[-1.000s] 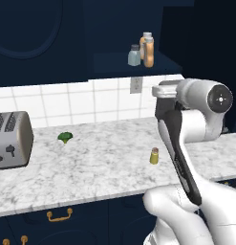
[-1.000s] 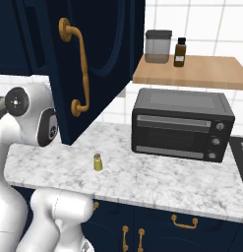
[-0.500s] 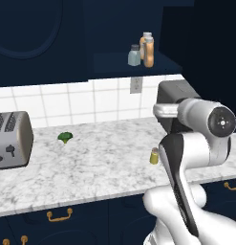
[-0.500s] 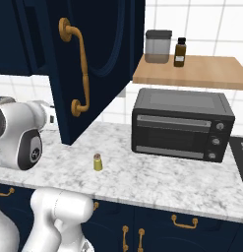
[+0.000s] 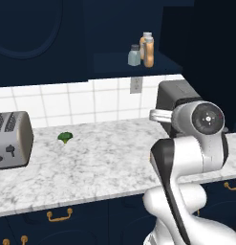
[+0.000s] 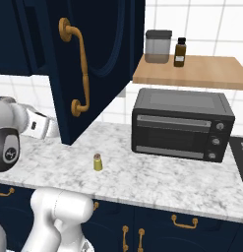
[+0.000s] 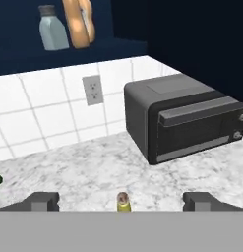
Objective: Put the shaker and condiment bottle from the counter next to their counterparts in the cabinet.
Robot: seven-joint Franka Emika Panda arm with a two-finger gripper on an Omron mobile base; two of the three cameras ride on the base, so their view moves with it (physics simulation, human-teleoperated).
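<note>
One upright shaker [image 6: 97, 162] on counter [image 6: 157, 179], cap up

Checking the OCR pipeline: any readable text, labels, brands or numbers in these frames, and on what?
None readable.
Orange bottle in the cabinet: no print legible.
Toaster oven: knobs unmarked, no brand visible.
Dark jar on the wooden shelf: label too small to read.
Toaster: no markings legible.
</note>
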